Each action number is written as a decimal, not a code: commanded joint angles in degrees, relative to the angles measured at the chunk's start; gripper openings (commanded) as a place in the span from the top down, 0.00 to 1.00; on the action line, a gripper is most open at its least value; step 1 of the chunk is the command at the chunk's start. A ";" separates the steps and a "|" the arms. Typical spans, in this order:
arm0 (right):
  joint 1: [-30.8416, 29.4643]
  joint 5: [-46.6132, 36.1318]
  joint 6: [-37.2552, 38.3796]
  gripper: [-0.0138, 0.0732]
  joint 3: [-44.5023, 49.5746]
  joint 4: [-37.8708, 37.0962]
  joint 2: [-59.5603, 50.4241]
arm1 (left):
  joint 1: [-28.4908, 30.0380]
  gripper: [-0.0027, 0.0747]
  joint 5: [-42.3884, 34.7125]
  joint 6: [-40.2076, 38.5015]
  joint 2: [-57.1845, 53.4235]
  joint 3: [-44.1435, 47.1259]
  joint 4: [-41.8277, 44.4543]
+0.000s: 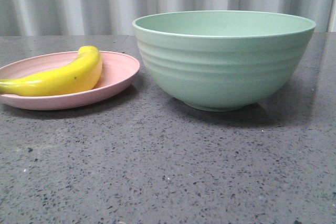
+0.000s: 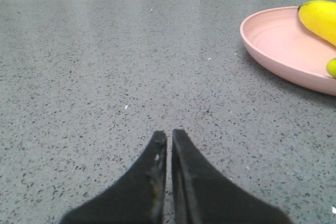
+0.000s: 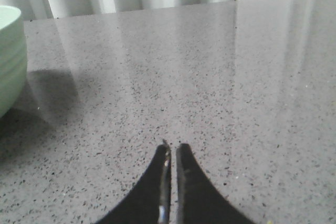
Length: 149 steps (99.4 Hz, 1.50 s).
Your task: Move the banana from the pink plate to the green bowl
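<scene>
Speckled grey stone tabletop [image 1: 168, 171] fills the lower frame of the front view; pale curtain [image 1: 68, 1] behind. No readable writing or labels on anything.

Green bowl [image 1: 223, 59], mint, matte, ridged outside: centre-right, largest object, upright.

Pink plate [image 1: 113, 80], shallow, raised rim: left of the bowl, just beside it; contact cannot be judged.

Banana [image 1: 65, 77], glossy yellow, curved, lying on the plate, one end running off the frame's left edge.

Left gripper [image 2: 168, 136]: black fingers together, nothing held, low over bare tabletop. Plate and banana sit at upper right of its view, well apart.

Right gripper [image 3: 172, 148]: fingers together, holding nothing; bowl edge at left of its view.
</scene>
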 commanded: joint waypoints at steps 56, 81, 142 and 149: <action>-0.34 -6.06 -0.46 0.92 1.04 -0.25 -1.37 | 0.05 0.99 -13.27 0.03 -1.67 0.48 -0.04; -0.34 -6.30 -0.46 0.92 1.04 -0.25 -1.37 | 0.05 0.99 -14.05 0.03 -1.67 0.48 -0.04; -0.34 -6.30 -0.46 0.92 1.04 -0.25 -1.37 | 0.05 0.99 -14.48 0.03 -1.67 0.48 -0.04; -0.34 -6.41 -0.46 0.92 1.04 -0.25 -1.37 | 0.05 0.99 -14.52 0.03 -1.67 0.48 -0.04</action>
